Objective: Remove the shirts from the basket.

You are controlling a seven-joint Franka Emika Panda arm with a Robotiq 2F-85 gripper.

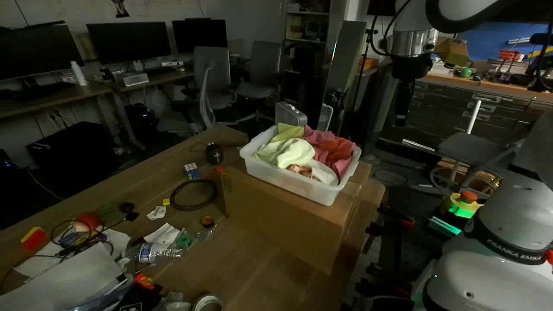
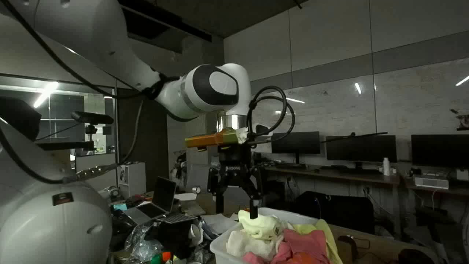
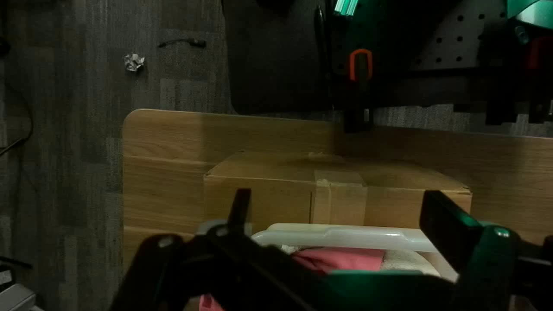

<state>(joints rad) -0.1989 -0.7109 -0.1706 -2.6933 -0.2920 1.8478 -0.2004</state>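
A white plastic basket (image 1: 288, 185) stands on a cardboard box and is full of crumpled cloths; it also shows in an exterior view (image 2: 221, 245) and the wrist view (image 3: 345, 237). The shirts are a pale yellow-green cloth (image 1: 299, 152), a yellow cloth (image 1: 287, 131), a pink-red cloth (image 1: 335, 151) and a white cloth (image 1: 325, 172). The pink cloth (image 3: 339, 258) and white cloth (image 3: 408, 261) show partly in the wrist view. My gripper (image 2: 236, 212) is open, pointing down, with nothing between its fingers (image 3: 337, 198). It hangs above the basket's robot side, apart from the cloths.
The cardboard box (image 1: 276, 224) sits at the edge of the wooden table (image 1: 259, 276). A coiled cable (image 1: 193, 195), puzzle cube (image 1: 192, 171), plastic bottle (image 1: 155, 253) and papers lie on the table. A laptop (image 2: 157, 201) stands among clutter. Chair and clamps are beside the table.
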